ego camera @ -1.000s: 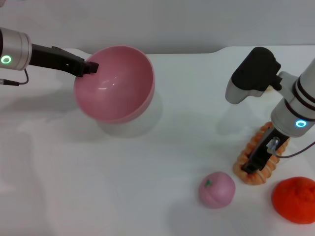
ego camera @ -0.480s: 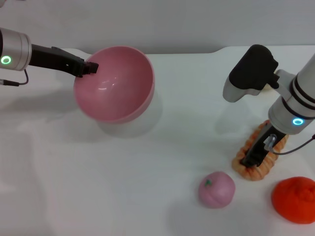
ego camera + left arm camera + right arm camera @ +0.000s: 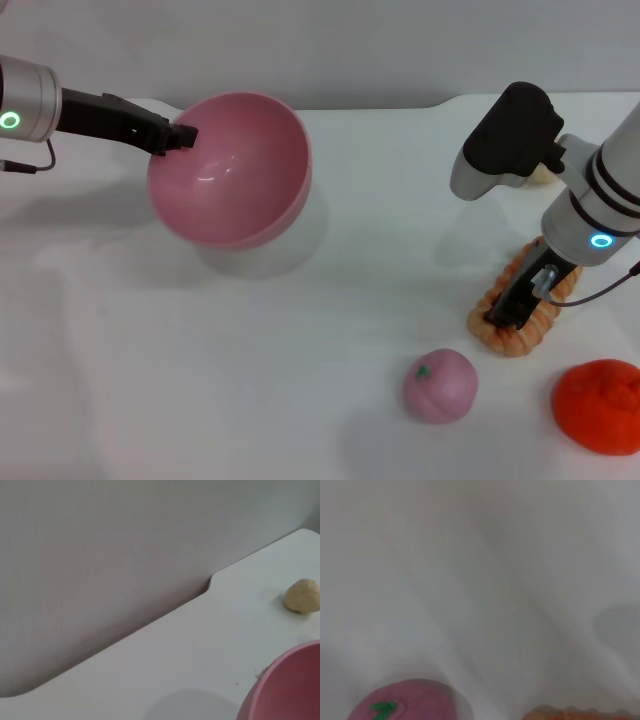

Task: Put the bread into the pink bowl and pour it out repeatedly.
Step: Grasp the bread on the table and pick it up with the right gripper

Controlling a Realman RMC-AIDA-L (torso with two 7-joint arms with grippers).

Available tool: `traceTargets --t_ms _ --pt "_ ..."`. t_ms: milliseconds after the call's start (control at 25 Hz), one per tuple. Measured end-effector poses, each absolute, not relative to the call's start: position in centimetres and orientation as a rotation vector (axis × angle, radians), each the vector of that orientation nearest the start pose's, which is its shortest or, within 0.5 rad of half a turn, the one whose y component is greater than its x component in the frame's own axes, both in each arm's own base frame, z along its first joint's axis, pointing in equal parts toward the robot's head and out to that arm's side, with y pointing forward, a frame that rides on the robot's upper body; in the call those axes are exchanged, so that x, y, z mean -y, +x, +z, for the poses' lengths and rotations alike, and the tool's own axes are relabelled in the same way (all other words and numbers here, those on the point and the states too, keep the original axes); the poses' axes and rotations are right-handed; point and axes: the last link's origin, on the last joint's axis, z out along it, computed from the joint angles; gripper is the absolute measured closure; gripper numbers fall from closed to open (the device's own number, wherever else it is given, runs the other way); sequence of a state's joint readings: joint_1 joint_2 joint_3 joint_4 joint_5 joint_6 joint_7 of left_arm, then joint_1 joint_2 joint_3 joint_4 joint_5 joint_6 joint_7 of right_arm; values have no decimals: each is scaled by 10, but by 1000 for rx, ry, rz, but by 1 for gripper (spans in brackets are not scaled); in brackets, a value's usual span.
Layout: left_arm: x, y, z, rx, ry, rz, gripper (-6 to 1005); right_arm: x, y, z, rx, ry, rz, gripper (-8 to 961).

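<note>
A white table (image 3: pixel 300 360) held everything. The left gripper (image 3: pixel 176 137), clamped on the rim, held the empty pink bowl (image 3: pixel 232 170) tilted above the table's left side. Far right, the right gripper (image 3: pixel 515 305) was pressed onto the bread (image 3: pixel 515 305), apparently clamped around it. The bread still had to reach the bowl. Nearby sat an orange (image 3: pixel 600 405), a peach (image 3: pixel 440 385) and a beige lump (image 3: pixel 302 595).

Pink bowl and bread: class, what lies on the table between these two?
Nothing. The head view shows only bare white table between the pink bowl, held tilted by the left gripper, and the bread under the right gripper.
</note>
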State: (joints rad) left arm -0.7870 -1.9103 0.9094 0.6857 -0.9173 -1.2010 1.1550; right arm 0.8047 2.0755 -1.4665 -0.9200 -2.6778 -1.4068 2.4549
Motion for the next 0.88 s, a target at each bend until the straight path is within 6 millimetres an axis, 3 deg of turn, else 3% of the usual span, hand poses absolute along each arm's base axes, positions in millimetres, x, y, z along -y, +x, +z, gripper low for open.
traceTargets --t_ms 880 --pt "-439 -231 49 882 -2520 -117 959 -380 200 -44 -781 -2633 -776 851"
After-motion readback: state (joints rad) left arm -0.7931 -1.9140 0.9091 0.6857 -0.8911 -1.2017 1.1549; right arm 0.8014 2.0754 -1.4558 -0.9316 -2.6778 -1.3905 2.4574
